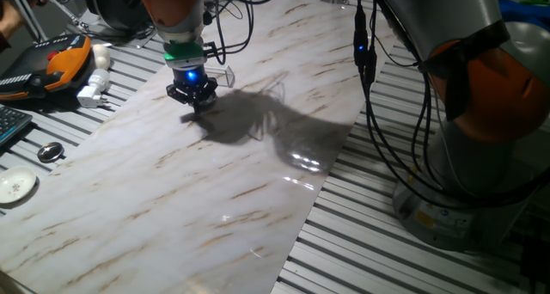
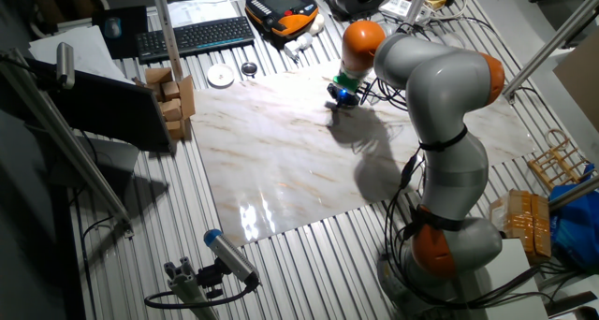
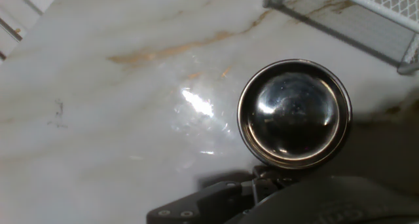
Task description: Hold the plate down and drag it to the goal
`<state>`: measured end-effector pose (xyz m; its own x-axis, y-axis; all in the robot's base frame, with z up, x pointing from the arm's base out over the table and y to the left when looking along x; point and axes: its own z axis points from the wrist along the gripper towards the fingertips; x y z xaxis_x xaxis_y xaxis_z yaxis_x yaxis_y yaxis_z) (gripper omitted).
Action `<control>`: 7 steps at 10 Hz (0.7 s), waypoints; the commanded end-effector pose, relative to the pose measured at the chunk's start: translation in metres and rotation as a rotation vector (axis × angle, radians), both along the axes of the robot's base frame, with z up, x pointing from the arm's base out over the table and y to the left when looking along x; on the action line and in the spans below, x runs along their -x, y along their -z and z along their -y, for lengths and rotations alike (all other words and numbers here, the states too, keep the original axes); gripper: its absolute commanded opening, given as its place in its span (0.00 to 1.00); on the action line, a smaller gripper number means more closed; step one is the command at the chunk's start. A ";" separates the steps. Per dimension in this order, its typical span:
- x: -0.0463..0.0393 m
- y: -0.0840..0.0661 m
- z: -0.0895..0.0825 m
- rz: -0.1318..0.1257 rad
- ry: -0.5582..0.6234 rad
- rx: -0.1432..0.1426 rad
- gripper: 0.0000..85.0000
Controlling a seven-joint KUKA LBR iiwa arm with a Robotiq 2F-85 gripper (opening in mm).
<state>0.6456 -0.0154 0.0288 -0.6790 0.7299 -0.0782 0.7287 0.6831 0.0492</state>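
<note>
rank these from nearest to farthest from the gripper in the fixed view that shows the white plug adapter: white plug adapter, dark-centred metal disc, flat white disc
From the gripper:
1. White plug adapter, off to image left on the slatted table past the marble board's edge.
2. Dark-centred metal disc, farther left and nearer the camera.
3. Flat white disc, at the image's left edge, farthest.

Plate (image 3: 294, 114) gleams, polished mirror-bright metal; the counter (image 3: 118, 119) is glossy, smooth marble-look with tan veins; wire-mesh goal (image 3: 347, 18).
</note>
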 end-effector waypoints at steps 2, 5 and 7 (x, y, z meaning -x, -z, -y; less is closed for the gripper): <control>-0.0001 0.002 0.002 0.005 -0.002 -0.001 0.00; -0.0025 0.000 0.006 0.008 -0.007 0.013 0.00; -0.0031 0.000 0.010 0.010 -0.013 0.014 0.00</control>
